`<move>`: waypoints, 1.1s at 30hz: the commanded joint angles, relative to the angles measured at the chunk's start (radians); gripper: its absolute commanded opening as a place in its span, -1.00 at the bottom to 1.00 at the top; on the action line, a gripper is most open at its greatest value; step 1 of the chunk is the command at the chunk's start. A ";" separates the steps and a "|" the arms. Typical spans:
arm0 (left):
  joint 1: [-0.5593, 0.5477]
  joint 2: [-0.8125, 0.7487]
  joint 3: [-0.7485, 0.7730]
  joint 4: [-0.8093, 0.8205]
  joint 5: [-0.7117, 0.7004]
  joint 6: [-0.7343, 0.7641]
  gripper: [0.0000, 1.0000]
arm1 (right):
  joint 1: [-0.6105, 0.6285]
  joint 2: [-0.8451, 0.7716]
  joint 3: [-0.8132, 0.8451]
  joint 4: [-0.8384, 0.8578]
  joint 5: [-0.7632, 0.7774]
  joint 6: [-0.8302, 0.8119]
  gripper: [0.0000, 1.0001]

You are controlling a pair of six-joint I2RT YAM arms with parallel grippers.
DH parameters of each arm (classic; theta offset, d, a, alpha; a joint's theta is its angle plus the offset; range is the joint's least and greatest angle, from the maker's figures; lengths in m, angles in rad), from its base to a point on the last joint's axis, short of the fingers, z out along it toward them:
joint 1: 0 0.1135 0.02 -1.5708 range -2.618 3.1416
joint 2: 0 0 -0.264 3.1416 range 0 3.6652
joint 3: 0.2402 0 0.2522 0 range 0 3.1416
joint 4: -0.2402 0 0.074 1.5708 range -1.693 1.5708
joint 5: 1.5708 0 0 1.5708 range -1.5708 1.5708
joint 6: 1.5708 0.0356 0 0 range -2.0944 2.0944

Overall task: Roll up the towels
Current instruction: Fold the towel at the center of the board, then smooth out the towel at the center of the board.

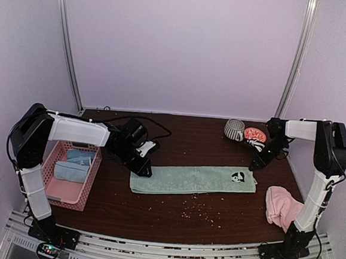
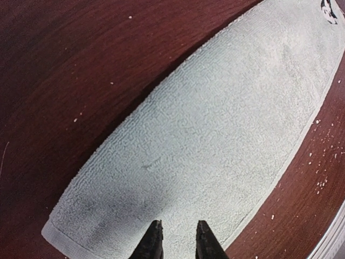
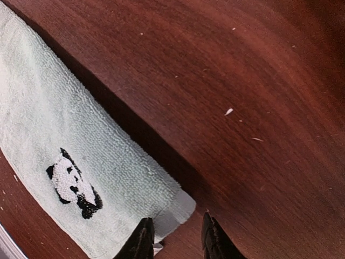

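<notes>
The mint green towel (image 1: 193, 179) lies flat as a long folded strip across the middle of the table, with a black and white panda patch (image 1: 238, 176) near its right end. The pink towel (image 1: 282, 207) lies crumpled at the right front. My left gripper (image 1: 144, 169) is open and empty just above the towel's left end (image 2: 205, 140). My right gripper (image 1: 255, 166) is open and empty over the towel's far right corner (image 3: 180, 208), beside the panda patch (image 3: 73, 183).
A pink basket (image 1: 66, 196) with pale blue cloths (image 1: 74, 165) stands at the left. A striped mug (image 1: 234, 129) and a red dish (image 1: 255, 135) stand at the back right. Crumbs (image 1: 197, 208) are scattered in front of the green towel.
</notes>
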 commanded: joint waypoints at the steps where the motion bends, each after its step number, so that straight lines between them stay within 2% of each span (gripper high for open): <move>1: -0.005 0.015 0.015 0.031 -0.022 -0.007 -0.58 | -0.010 0.067 0.072 -0.159 -0.084 0.010 -0.37; 5: -0.005 0.018 0.009 0.023 -0.035 -0.004 -0.58 | -0.029 0.130 0.133 -0.279 -0.160 -0.011 -0.33; 10: -0.005 0.038 -0.004 0.024 -0.055 0.002 -0.58 | -0.033 0.149 0.148 -0.319 -0.207 -0.020 -0.36; 17: -0.005 0.062 -0.007 0.019 -0.079 0.015 -0.59 | -0.038 0.168 0.154 -0.301 -0.254 -0.001 -0.86; 19: -0.005 0.067 -0.009 0.011 -0.093 0.018 -0.59 | -0.050 0.180 0.171 -0.301 -0.270 0.008 -0.91; 22: -0.006 0.073 -0.018 0.003 -0.116 0.023 -0.60 | -0.075 0.199 0.209 -0.325 -0.301 0.015 -0.91; 27: -0.006 0.081 -0.034 0.003 -0.126 0.023 -0.60 | -0.096 0.192 0.223 -0.309 -0.308 0.030 -0.76; 33: -0.005 0.087 -0.033 0.007 -0.130 0.024 -0.61 | -0.096 0.227 0.233 -0.296 -0.352 0.047 -0.87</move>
